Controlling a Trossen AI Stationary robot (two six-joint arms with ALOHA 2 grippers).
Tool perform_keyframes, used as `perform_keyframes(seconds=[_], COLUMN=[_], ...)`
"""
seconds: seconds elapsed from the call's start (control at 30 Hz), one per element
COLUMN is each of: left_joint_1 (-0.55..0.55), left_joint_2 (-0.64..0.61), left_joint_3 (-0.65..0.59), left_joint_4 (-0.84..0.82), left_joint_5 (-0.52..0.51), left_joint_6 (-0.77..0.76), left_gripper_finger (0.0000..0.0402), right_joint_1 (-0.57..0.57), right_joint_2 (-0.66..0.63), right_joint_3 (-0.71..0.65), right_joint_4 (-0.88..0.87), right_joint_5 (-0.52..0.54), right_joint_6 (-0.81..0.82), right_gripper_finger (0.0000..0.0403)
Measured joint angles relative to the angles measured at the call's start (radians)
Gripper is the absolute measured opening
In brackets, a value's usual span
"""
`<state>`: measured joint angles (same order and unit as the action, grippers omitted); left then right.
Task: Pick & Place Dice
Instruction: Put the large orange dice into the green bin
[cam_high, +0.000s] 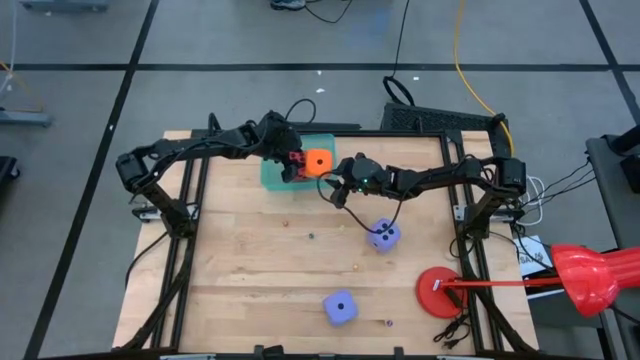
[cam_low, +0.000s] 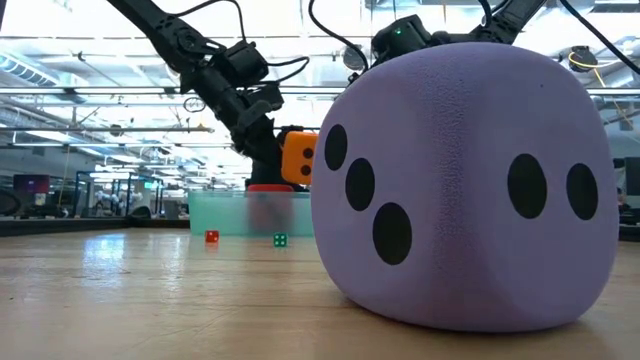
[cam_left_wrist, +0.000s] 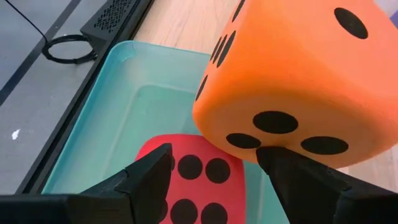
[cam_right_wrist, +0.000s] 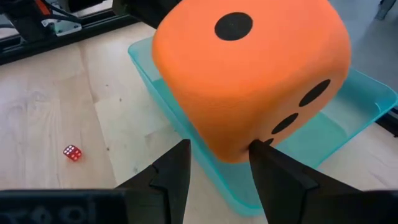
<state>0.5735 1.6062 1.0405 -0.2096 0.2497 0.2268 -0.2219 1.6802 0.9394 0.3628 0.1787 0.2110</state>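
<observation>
Right wrist view: orange die (cam_right_wrist: 249, 74) just beyond right jaws over teal tray (cam_right_wrist: 364, 106).

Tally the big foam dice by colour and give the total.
Orange die: 1
Red die: 1
Purple-blue dice: 2
Total: 4

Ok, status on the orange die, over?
Right claw part open by orange die, above teal tray edge. Left claw open over red die in tray. Left claw crowding the drop spot.
</observation>
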Motion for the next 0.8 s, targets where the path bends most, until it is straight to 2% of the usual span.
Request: perform_keyframes(seconds=[0.6,0.8], left_joint_1=[0.000,0.000], left_joint_2=[-0.001,-0.008], left_joint_3=[0.000,-0.001], left_joint_4=[-0.060,-0.134], left_joint_5=[-0.041,-0.078], left_joint_6=[0.004,0.009], left_gripper_finger=[0.0267,0.0267], right_joint_1=[-0.023,-0.023], right_joint_2=[-0.050,-0.062], right_joint_3=[-0.001,-0.002], right_joint_4=[-0.076,-0.110], right_joint_5=[0.001,0.002], right_joint_6=[-0.026,-0.032], right_gripper_finger=[0.0153,0.0153])
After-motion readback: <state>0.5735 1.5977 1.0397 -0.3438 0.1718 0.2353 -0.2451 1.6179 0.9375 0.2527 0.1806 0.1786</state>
